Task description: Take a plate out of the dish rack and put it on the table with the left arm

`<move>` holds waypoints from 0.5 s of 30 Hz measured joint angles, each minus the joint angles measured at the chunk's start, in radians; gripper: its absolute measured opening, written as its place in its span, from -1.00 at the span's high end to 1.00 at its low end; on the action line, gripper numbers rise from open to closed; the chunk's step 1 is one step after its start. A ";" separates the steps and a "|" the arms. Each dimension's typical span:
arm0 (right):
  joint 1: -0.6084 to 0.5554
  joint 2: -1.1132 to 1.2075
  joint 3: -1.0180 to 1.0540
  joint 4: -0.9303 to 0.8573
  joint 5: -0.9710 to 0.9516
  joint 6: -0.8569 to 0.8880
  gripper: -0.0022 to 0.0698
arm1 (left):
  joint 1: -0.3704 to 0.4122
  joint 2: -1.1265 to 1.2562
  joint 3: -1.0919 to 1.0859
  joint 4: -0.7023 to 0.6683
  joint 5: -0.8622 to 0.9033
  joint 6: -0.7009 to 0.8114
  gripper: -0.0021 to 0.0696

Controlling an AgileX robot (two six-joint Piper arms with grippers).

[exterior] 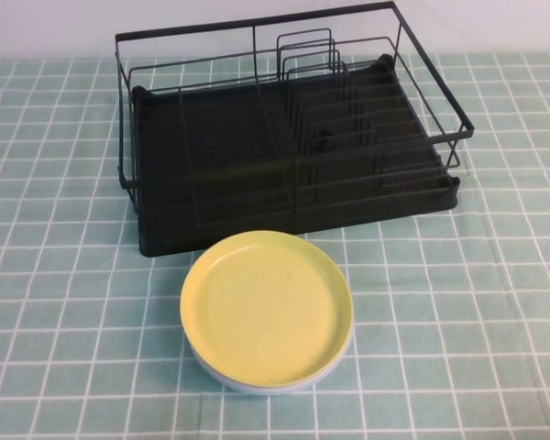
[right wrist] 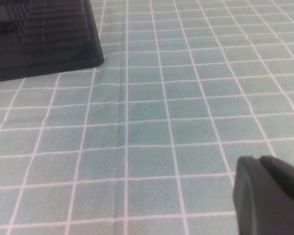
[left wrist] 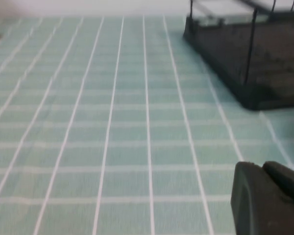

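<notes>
High view: dish rack [exterior: 289, 137], black wire with upright dividers and black drip tray, at the far middle of the counter [exterior: 55, 275], which wears a mint-green cloth with white grid lines. No plate stands in its dividers. Yellow plate [exterior: 266, 307] lies flat on the counter just in front of the rack, stacked on a pale grey-blue plate [exterior: 257, 383] whose edge shows beneath. Neither arm appears.

Left wrist view: left gripper [left wrist: 267, 198] low over bare cloth, fingers closed together, holding nothing; rack corner beyond.

Right wrist view: right gripper [right wrist: 267, 196] over bare cloth; fingers closed together, holding nothing; rack corner beyond.
</notes>
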 joint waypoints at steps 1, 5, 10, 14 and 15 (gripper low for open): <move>0.000 0.000 0.000 0.000 0.000 0.000 0.99 | 0.006 0.000 0.000 0.006 0.023 -0.005 0.95; 0.000 0.000 0.000 0.000 0.000 0.000 0.99 | 0.007 0.000 0.000 0.021 0.079 -0.012 0.95; 0.000 0.000 0.000 0.000 0.000 0.000 0.99 | 0.007 0.000 0.000 0.021 0.082 -0.016 0.95; 0.000 0.000 0.000 0.000 0.000 0.000 0.99 | 0.007 0.000 0.000 0.021 0.082 -0.017 0.95; 0.000 0.000 0.000 0.000 0.000 0.000 0.99 | 0.007 0.000 0.000 0.021 0.082 -0.017 0.95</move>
